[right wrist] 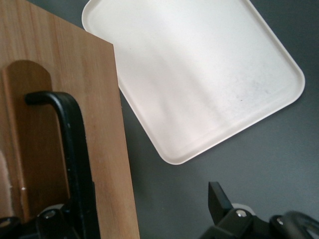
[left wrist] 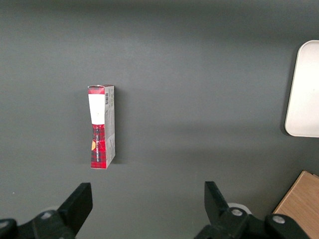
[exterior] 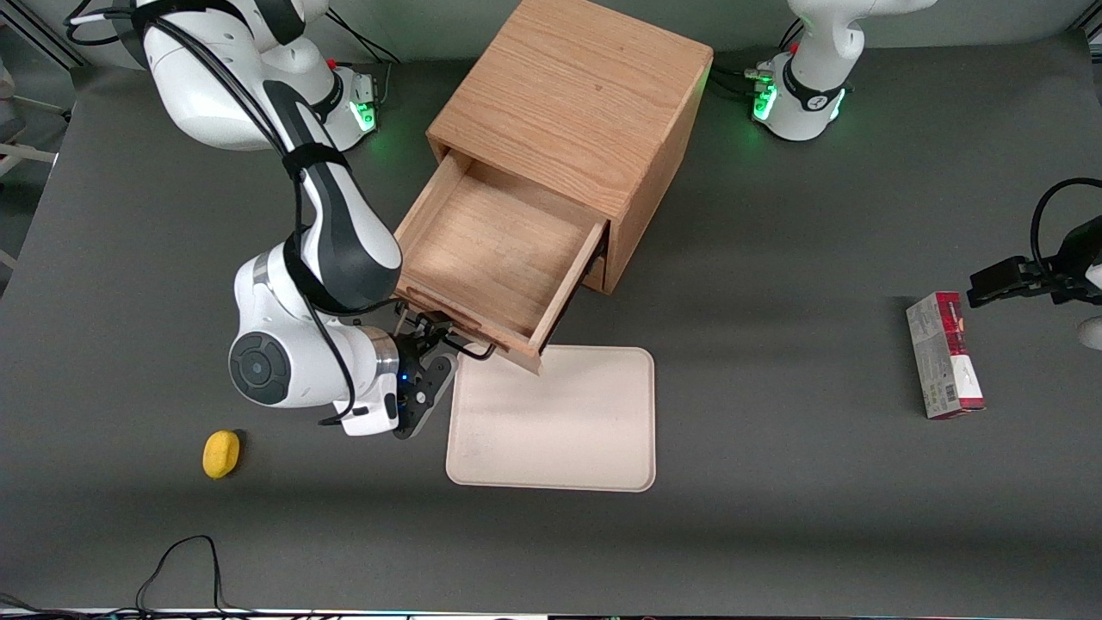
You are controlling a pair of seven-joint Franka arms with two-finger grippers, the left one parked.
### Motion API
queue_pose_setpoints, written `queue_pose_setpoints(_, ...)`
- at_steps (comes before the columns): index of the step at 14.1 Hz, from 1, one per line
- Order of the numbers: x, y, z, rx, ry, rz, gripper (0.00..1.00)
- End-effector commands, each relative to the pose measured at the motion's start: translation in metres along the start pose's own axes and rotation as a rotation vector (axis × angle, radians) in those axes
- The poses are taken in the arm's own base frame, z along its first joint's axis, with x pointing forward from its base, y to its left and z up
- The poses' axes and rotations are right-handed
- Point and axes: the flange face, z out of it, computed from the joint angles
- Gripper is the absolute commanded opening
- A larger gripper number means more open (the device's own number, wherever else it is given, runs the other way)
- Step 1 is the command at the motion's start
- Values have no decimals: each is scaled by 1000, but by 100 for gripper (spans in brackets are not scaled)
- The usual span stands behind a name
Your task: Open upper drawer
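Observation:
The oak cabinet [exterior: 577,95] stands at the middle of the table. Its upper drawer [exterior: 491,250] is pulled far out toward the front camera, and the shallow wooden box shows nothing inside. The light wood drawer front [right wrist: 107,149] overhangs the edge of a cream tray. The black wire handle [exterior: 472,350] [right wrist: 75,144] runs along that front. My right gripper [exterior: 428,340] [right wrist: 137,204] is at the handle's end, in front of the drawer. It is open: one finger [right wrist: 219,199] stands clear over the table, and the other sits by the handle. The drawer below is hidden.
A cream tray [exterior: 555,422] [right wrist: 199,74] [left wrist: 304,89] lies flat in front of the drawer, nearer the front camera. A yellow lemon-like object [exterior: 221,453] sits toward the working arm's end. A red and white carton [exterior: 944,355] [left wrist: 101,127] lies toward the parked arm's end.

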Motion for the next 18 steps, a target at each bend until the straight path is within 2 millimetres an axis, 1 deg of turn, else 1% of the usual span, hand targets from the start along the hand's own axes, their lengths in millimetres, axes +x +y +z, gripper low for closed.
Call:
queue_pose_setpoints(1, 5, 10, -4, -23, 10, -35, 100)
queue_pose_setpoints(2, 3, 14, -3, -21, 10, -30, 100)
queue_pose_setpoints(7, 3, 15, -16, -32, 29, -33, 100)
queue_pose_setpoints(12, 4, 15, -23, -39, 40, -36, 100)
queue_pose_setpoints(18, -3, 29, -35, -49, 60, -18, 100)
